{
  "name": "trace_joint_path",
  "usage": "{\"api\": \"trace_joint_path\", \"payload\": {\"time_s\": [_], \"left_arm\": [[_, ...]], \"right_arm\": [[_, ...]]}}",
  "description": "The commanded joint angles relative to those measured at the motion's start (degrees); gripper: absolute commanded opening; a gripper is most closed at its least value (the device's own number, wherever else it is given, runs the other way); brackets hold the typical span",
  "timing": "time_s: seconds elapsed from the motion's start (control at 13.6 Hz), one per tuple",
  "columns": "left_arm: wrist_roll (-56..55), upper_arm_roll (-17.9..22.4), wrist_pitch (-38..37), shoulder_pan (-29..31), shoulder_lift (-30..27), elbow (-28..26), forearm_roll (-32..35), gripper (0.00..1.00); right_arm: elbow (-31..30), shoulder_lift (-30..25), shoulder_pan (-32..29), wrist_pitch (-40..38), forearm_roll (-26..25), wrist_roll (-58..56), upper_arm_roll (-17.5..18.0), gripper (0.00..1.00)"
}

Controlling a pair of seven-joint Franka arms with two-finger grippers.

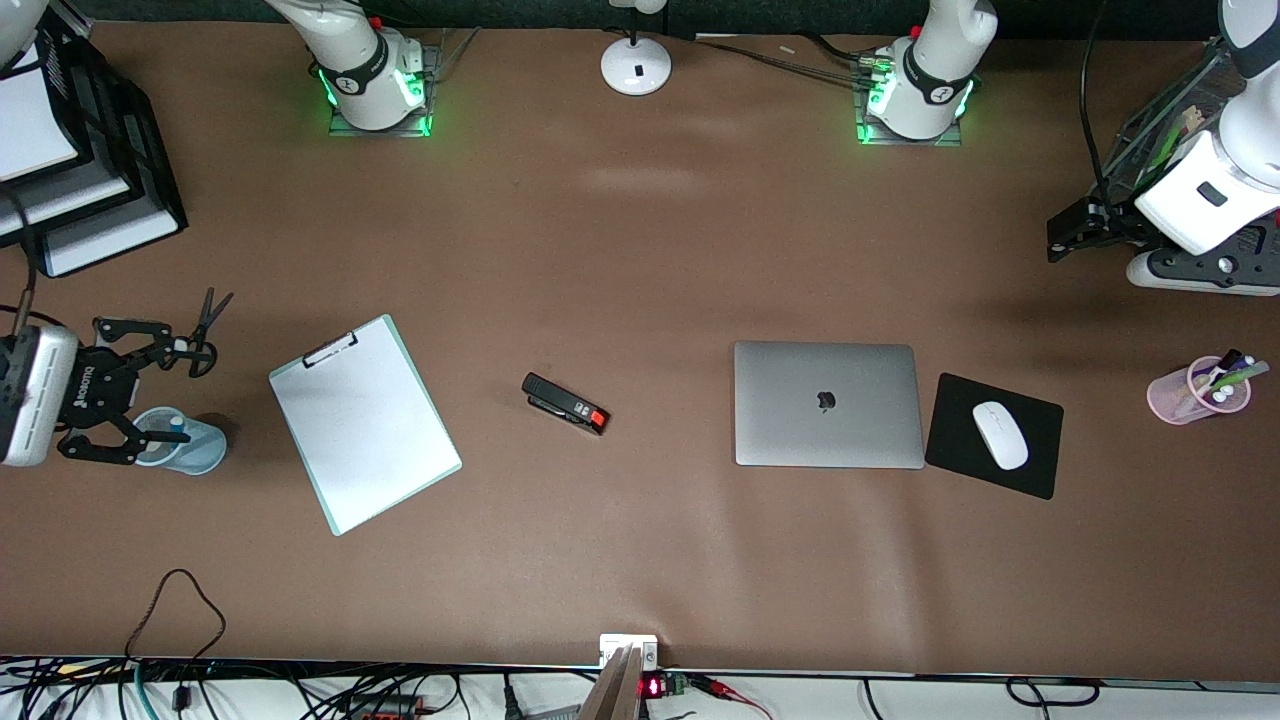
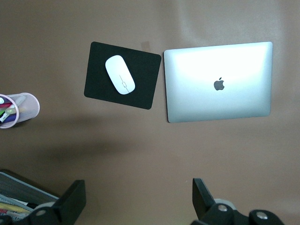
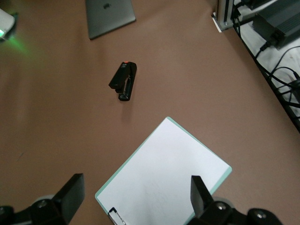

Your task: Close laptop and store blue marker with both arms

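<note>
Laptop lies shut, lid up, on the brown counter, well apart from both end effectors. Blue marker stands in a pale blue cup at the right arm's end, well below the right end effector, fingers spread. Left end effector, also spread, hangs at the left arm's end. Mouse pad lies just beside the laptop.

Even overhead light – soft shadows; glare whitens the laptop lid.
</note>
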Motion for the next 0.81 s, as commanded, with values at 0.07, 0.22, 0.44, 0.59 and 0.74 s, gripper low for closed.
{"api": "trace_joint_path", "payload": {"time_s": [0.07,0.22,0.44,0.59,0.74], "left_arm": [[1.1,0.0,-1.3,0.0,0.6,1.6,-0.5,1.00],[1.1,0.0,-1.3,0.0,0.5,1.6,-0.5,1.00],[1.1,0.0,-1.3,0.0,0.6,1.7,-0.5,1.00],[1.0,-0.1,-1.3,0.0,0.6,2.0,-0.5,1.00],[1.0,-0.1,-1.3,0.0,0.6,2.0,-0.5,1.00]], "right_arm": [[-9.2,-6.5,3.1,5.0,-3.6,8.4,-0.2,1.00],[-12.1,-9.2,4.2,5.7,-5.2,14.7,-0.2,1.00],[-18.1,-13.4,5.5,6.9,-9.2,27.4,-0.1,1.00],[-20.8,-14.9,5.8,9.1,-11.9,32.9,0.0,1.00],[-21.9,-15.9,7.6,9.0,-15.7,42.1,0.0,1.00]]}}
